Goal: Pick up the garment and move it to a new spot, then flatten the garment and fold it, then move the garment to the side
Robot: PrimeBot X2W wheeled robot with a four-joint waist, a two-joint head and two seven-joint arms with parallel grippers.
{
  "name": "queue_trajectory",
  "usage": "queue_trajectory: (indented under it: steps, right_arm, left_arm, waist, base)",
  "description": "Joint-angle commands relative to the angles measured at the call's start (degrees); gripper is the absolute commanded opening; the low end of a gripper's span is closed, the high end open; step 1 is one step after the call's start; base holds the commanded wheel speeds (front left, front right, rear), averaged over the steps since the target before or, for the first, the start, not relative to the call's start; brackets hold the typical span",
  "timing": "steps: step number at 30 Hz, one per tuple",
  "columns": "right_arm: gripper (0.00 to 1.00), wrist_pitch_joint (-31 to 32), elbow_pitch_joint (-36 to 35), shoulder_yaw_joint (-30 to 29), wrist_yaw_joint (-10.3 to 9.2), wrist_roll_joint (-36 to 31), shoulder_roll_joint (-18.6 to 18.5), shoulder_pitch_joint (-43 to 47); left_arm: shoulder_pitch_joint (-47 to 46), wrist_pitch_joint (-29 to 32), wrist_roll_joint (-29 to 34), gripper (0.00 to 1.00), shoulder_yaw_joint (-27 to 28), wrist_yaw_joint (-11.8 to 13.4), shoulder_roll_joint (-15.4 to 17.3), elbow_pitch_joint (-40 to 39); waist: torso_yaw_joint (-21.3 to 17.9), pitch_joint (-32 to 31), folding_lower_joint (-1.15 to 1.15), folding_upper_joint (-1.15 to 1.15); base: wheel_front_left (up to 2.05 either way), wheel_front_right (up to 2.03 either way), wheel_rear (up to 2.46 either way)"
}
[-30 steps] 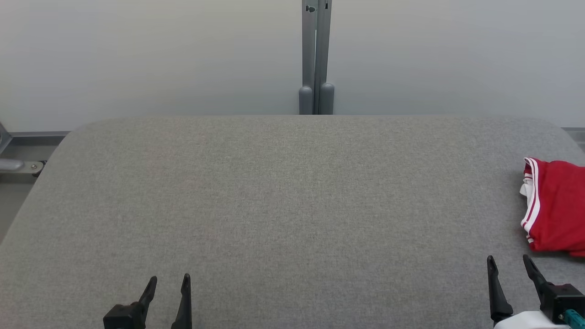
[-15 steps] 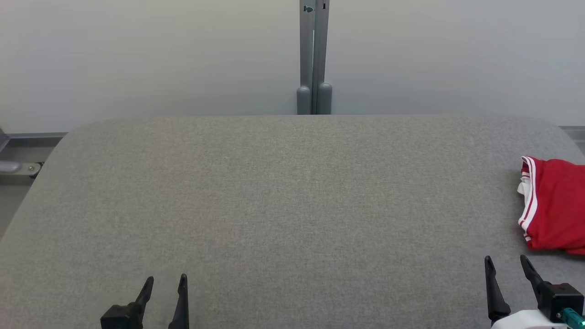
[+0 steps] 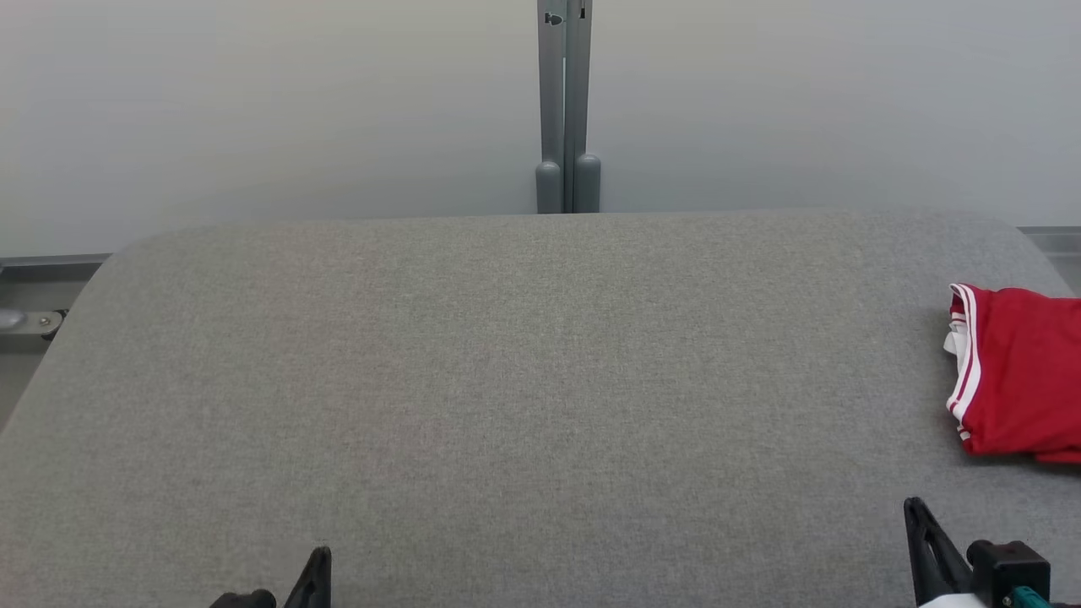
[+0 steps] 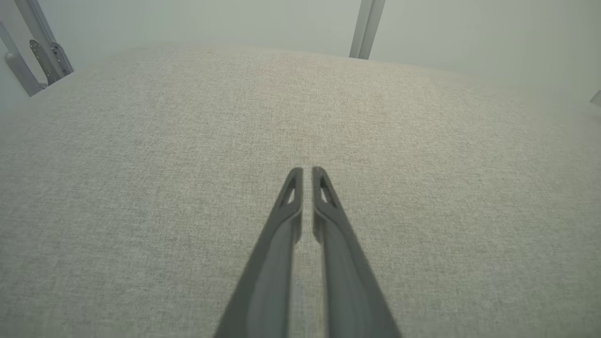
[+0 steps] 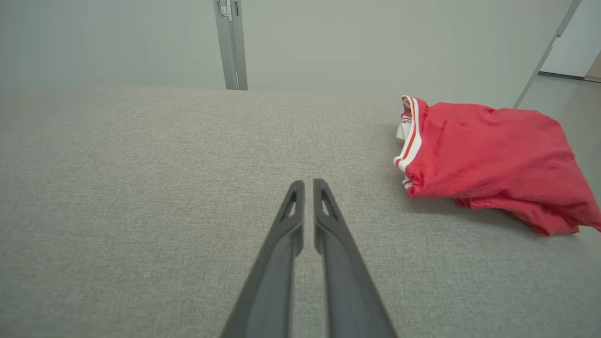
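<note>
On my feed the left gripper has its two dark fingers drawn together, with just a sliver of the table showing between them; it hangs over bare grey fabric at the near left. The right gripper looks the same, its fingers pressed nearly tip to tip above the near right of the table; I see no cloth between them. The garment is red with white and red striped trim; it lies in a compact, folded packet at the far right edge of the table, trim side turned toward the middle, and a bit of white shows at that end. From my right wrist camera it sits ahead and to the right of the fingers, apart from them; in the head view the picture's right edge cuts it off. Behind the table stands a pale wall with a grey upright post near the middle; a metal fitting shows off the table's left edge.
</note>
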Motion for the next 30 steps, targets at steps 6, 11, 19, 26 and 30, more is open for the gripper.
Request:
queue_trajectory:
  steps: [6, 11, 19, 26, 30]
  right_arm:
    - [0.00, 1.9, 1.2, -0.5, 0.00, 5.1, 0.4, -0.9]
    - [0.00, 3.2, 0.8, -0.2, -0.01, 11.4, 0.5, -1.6]
    - [0.00, 5.3, 0.0, 0.2, -0.02, 21.6, 0.6, -2.9]
    - [0.00, 6.9, -0.3, 0.4, -0.02, 28.9, 0.6, -3.9]
    - [0.00, 7.8, -0.5, 0.5, -0.03, 32.8, 0.7, -4.5]
  left_arm:
    - [-0.3, 1.4, -4.5, 0.00, 0.8, 0.0, -0.1, 0.2]
    - [-1.0, 2.8, -9.9, 0.00, 1.5, 0.0, -0.1, -0.8]
    - [-2.1, 5.1, -18.7, 0.00, 2.6, 0.0, -0.2, -2.3]
    - [-3.0, 6.7, -25.0, 0.00, 3.4, 0.0, -0.3, -3.4]
    - [-3.5, 7.6, -28.4, 0.00, 3.8, 0.0, -0.3, -3.9]
  waist:
    - [-0.1, 0.2, 0.00, 0.00]
    - [-0.3, 0.5, 0.00, 0.00]
    - [-0.6, 0.9, 0.00, 0.00]
    - [-0.8, 1.2, 0.00, 0.00]
    - [-1.0, 1.4, 0.00, 0.00]
  base:
    - [0.00, 0.00, 0.00]
    - [0.00, 0.00, 0.00]
    - [0.00, 0.00, 0.00]
    - [0.00, 0.00, 0.00]
    - [0.00, 0.00, 0.00]
